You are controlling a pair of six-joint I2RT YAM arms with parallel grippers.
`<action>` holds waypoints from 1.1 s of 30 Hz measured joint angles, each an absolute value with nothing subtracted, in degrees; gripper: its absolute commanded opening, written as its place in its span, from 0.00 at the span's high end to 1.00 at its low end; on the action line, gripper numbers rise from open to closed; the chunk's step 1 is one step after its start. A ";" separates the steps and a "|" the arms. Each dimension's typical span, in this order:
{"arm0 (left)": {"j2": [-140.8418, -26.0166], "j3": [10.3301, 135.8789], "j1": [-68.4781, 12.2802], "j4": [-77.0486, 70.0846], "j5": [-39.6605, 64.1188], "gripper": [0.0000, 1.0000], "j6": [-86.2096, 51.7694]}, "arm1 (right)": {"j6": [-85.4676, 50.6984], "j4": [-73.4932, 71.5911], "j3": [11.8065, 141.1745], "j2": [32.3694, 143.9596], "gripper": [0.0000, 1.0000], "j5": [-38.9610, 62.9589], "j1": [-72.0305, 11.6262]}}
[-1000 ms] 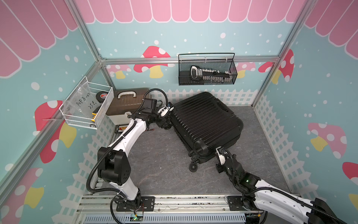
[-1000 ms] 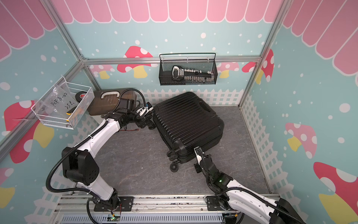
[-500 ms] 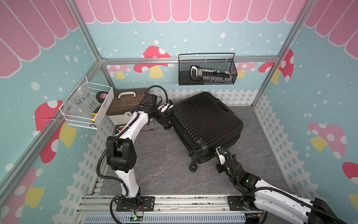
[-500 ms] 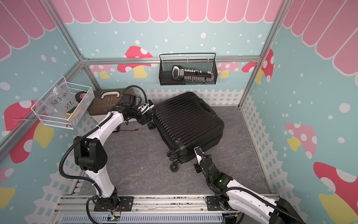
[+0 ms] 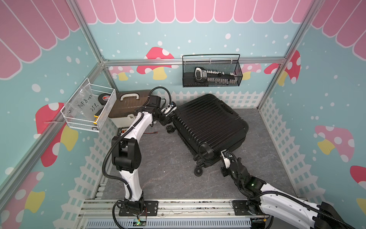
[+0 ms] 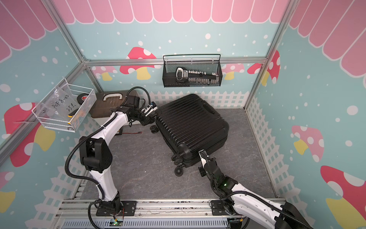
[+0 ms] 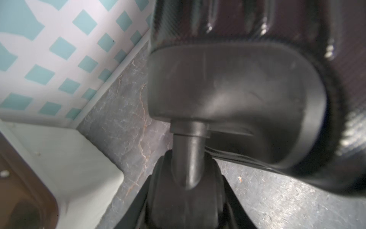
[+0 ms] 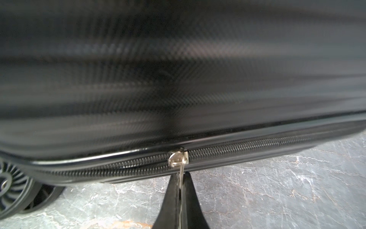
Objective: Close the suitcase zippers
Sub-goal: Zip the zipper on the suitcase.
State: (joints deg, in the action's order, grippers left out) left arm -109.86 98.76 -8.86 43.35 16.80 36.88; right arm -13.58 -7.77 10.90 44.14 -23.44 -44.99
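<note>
- The suitcase (image 5: 208, 123) lies flat with its shells together, just right of centre in both top views, on the grey table (image 5: 168, 174). Lying this way, its seam faces outward where either arm can reach it from the side.
- The right claw (image 5: 224, 153) sits at the case's near edge, lower middle of a top view. It is squeezed narrow on the metal zipper pull (image 8: 177, 158), with the thin tab caught between its pads (image 8: 171, 202). That grip suits dragging the slider along the zippers (image 8: 257, 147).
- Toward the wheel (image 8: 11, 190) the teeth look parted, and on the slider's other side they look meshed. I judge the open stretch runs wheelward.
- The left claw (image 5: 166, 120) is at the case's far corner, left of centre in a top view and beside the toolbox (image 5: 128, 105). It is set about a caster (image 7: 188, 154), probably to brace the case against the zipper's drag. Whether it clamps the caster or only flanks it, I cannot tell.
</note>
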 measured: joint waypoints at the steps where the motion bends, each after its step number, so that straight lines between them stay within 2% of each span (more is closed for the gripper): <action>1: -108.44 97.14 -8.86 43.33 16.36 0.70 35.88 | -13.56 -7.77 10.90 44.14 1.00 -23.55 -44.99; 12: -84.23 71.96 -8.75 44.49 9.74 0.68 22.09 | -13.15 -7.66 11.14 44.80 1.00 -26.20 -44.27; 25: -60.42 54.68 -8.82 48.51 2.83 0.65 12.08 | -12.43 -12.88 15.05 54.63 1.00 -25.76 -43.35; 27: -58.37 53.78 -8.82 49.80 1.72 0.61 11.31 | -12.19 -13.89 15.97 56.60 1.00 -24.97 -43.09; 33: -51.94 52.53 -9.69 53.82 -0.97 0.37 12.69 | -11.38 -15.81 18.17 60.73 1.00 -22.39 -42.70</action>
